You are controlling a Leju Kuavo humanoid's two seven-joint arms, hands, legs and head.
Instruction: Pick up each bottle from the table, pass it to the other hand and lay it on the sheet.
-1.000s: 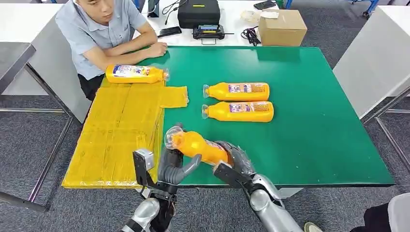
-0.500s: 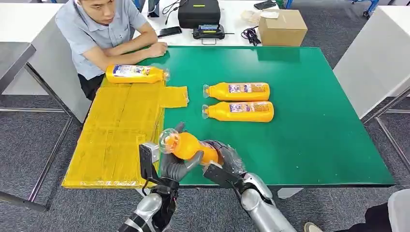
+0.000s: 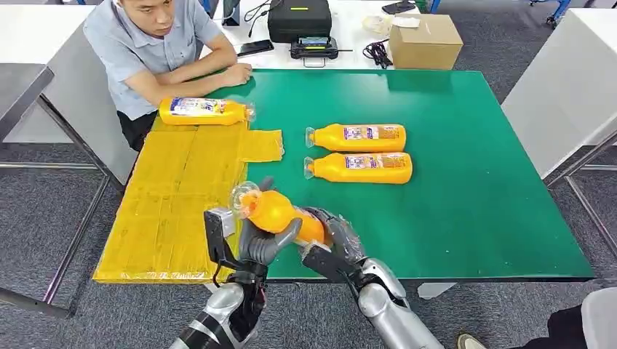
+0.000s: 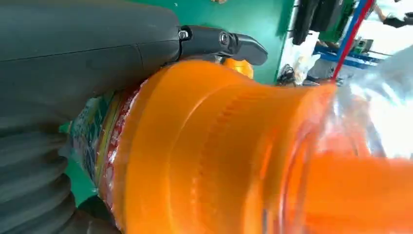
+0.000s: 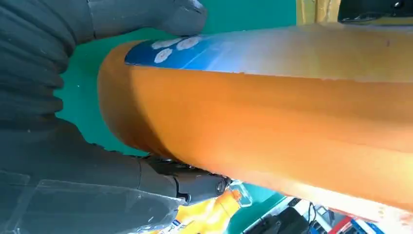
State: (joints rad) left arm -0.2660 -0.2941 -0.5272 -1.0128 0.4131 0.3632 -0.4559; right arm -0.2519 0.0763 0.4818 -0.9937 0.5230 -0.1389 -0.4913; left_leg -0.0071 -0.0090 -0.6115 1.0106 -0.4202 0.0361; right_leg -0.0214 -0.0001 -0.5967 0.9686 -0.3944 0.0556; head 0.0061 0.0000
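An orange bottle [image 3: 280, 214] with a clear cap is held above the table's front edge, cap pointing toward the yellow sheet [image 3: 174, 196]. My left hand [image 3: 263, 243] wraps its neck end from below, and my right hand [image 3: 336, 243] grips its body. The left wrist view shows the bottle [image 4: 234, 156] close up under my thumb. In the right wrist view, my right hand's fingers clasp the bottle [image 5: 272, 107]. Two more orange bottles [image 3: 356, 137] [image 3: 359, 167] lie side by side on the green table [image 3: 466, 174]. Another bottle [image 3: 204, 111] lies at the sheet's far end.
A person sits at the far left corner, arms resting by the sheet's far end. Behind the table are a cardboard box [image 3: 425, 40], a black case [image 3: 298, 18] and cables. White tables stand at left and right.
Both hands have carried the bottle left toward the sheet and slightly up. My left hand has closed more around its neck end.
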